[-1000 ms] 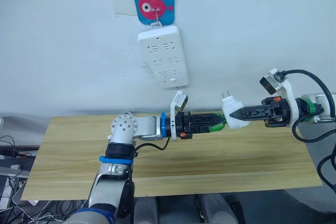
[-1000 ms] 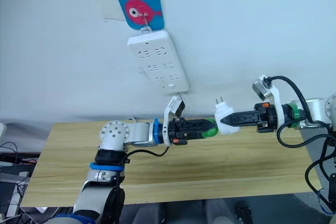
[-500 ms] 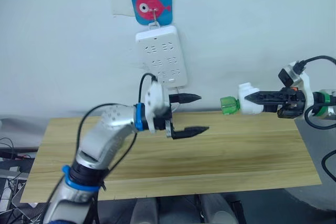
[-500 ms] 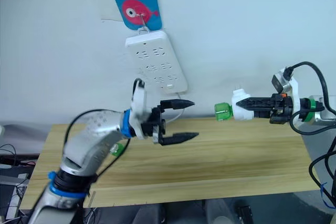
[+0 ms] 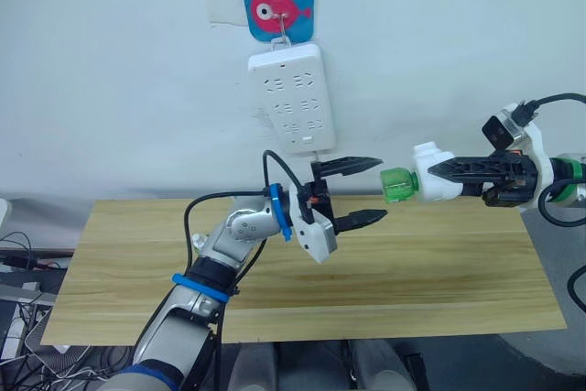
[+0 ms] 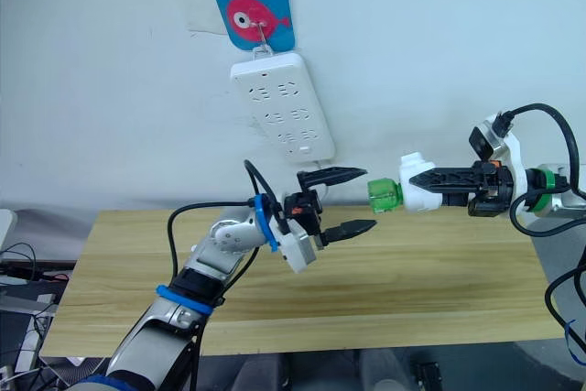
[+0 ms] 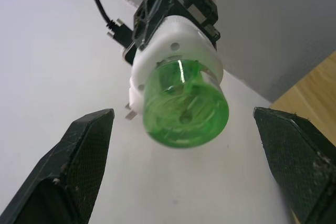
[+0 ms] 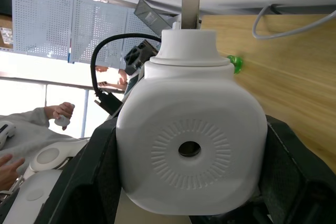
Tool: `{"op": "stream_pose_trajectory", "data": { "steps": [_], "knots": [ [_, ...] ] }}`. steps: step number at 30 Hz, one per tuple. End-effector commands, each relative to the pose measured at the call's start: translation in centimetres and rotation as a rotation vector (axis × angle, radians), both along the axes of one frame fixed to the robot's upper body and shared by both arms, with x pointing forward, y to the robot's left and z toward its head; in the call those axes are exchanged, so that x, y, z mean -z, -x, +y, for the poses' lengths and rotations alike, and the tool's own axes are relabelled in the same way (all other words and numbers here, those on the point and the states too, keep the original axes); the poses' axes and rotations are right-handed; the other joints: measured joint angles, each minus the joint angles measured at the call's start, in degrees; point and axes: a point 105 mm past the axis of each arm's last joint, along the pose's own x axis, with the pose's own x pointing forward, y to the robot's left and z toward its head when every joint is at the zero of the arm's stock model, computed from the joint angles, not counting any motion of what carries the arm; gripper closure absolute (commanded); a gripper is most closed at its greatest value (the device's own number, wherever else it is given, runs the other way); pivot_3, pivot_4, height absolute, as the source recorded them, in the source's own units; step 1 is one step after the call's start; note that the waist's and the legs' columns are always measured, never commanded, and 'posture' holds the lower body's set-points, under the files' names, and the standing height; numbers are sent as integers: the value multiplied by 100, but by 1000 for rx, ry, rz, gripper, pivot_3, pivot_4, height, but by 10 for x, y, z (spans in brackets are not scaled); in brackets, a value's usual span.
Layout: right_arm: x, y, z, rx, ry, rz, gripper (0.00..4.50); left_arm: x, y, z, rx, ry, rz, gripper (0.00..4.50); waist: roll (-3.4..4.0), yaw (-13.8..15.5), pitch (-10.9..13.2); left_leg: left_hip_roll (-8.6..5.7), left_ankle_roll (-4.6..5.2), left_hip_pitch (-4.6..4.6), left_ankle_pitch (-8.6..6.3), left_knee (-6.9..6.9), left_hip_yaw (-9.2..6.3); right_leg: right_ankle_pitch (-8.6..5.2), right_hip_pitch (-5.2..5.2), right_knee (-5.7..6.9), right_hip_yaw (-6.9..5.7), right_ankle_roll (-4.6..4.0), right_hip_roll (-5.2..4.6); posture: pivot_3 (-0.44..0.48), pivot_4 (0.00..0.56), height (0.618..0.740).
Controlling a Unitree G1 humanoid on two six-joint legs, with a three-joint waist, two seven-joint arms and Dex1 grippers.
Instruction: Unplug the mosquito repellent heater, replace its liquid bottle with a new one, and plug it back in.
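The right gripper (image 5: 444, 171) clamps the small white rounded-square plastic heater (image 5: 434, 182) in mid-air at about 3 o'clock, pointing its green translucent bottle (image 5: 399, 184) toward the left arm, presumably so that it can be unscrewed. The left gripper (image 5: 368, 191) hangs spread wide and empty (bottle lined up between its fingers), below the white wall power strip (image 5: 293, 96).

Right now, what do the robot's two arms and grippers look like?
Left arm: silver links, blue rings, looped black cable; left gripper has two pointed black fingers and a white wrist camera. Right gripper: black fingers, orange details, green wrist ring, thick black cable.
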Motion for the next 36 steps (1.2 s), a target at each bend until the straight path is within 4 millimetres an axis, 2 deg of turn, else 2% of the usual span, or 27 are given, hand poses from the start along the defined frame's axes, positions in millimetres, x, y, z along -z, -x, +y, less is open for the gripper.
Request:
{"op": "stream_pose_trajectory", "data": {
  "steps": [1, 2, 5, 11, 15, 16, 19, 23, 25, 27, 30, 34, 35, 36],
  "knots": [
    [-14, 6, 5, -39, -22, -46, 1516, -12, 6, -5, 29, 47, -81, 23, 0, -10, 0, 0, 0, 0, 0, 0, 0, 0, 0, 3, 0, 0, 0, -180, 206, 740],
    [-14, 6, 5, -39, -22, -46, 1516, -13, 6, -5, 30, 53, -88, 23, 1, -12, -1, 0, 0, 0, 0, 1, 0, 0, -2, 6, 0, 0, 0, -180, 206, 740],
    [-13, 7, 6, -43, -21, -45, 1516, -13, 6, -7, 40, 46, -100, 616, 2, -18, -1, 0, 0, 1, 1, 5, -1, 0, -2, 12, 1, 0, 0, -180, 202, 740],
    [-12, 9, 8, -52, -23, -45, 1516, -8, 5, -11, 59, 32, -53, 2262, 3, -26, -2, 1, 0, 1, 1, 6, -1, 0, -6, 20, 0, 0, 0, -183, 198, 740],
    [-12, 10, 8, -55, -20, -45, 1516, -9, 10, -12, 101, 51, 24, 2280, 3, -31, -2, 2, 0, 1, 1, 7, -2, 0, -7, 24, 1, 0, 0, -183, 196, 740],
    [-12, 11, 8, -54, -16, -46, 1516, -11, 12, -13, 127, 68, 112, 2280, 4, -35, -2, 2, 0, 1, 1, 9, -2, 0, -7, 26, 1, 0, 0, -184, 196, 740],
    [-12, 12, 6, -50, -6, -49, 1516, -23, 6, -17, 184, 125, 548, 2280, 7, -66, -4, 15, -2, 0, 2, 8, -4, -1, -11, 32, 1, 1, -6, -188, 190, 740],
    [-12, 16, 5, -60, 11, -49, 1516, -40, 3, -16, 357, 157, 1324, 2280, 12, -88, -7, 21, 3, -8, 5, 10, -27, -2, -12, 33, -10, 2, -14, -187, 187, 740],
    [-11, 18, 6, -70, 21, -56, 1516, -36, -7, -11, 440, 193, 1757, 2280, 14, -120, -8, 18, 8, -8, 7, 12, -44, -2, -8, 32, -18, 2, -16, -186, 187, 740],
    [-11, 18, 7, -76, 26, -59, 1516, -27, -16, -8, 504, 243, 2101, 2280, 14, -151, -8, 10, 10, -6, 8, 19, -53, -4, -4, 35, -27, 4, -16, -185, 186, 740],
    [-9, 18, 9, -80, 35, -63, 1516, -8, -23, -7, 523, 289, 2371, 2280, 14, -176, -8, -11, 10, -4, 9, 24, -40, -4, -3, 37, -29, 6, -10, -186, 189, 740],
    [-6, 17, 9, -77, 39, -61, 1516, -5, -10, -12, 537, 200, 2434, 2280, 14, -207, -8, -10, -5, -5, 18, 21, -32, -4, -6, 35, -23, 5, 4, -193, 195, 740],
    [-6, 17, 9, -76, 38, -59, 1516, -8, -7, -13, 557, 185, 2430, 1716, 14, -214, -8, -9, -7, -5, 19, 20, -30, -4, -6, 35, -21, 5, 5, -193, 199, 740],
    [-6, 17, 9, -75, 37, -59, 1516, -13, -6, -13, 586, 187, 2425, 1447, 14, -215, -8, -9, -10, -5, 20, 19, -28, -4, -6, 34, -20, 4, 5, -193, 199, 740]
  ]
}}
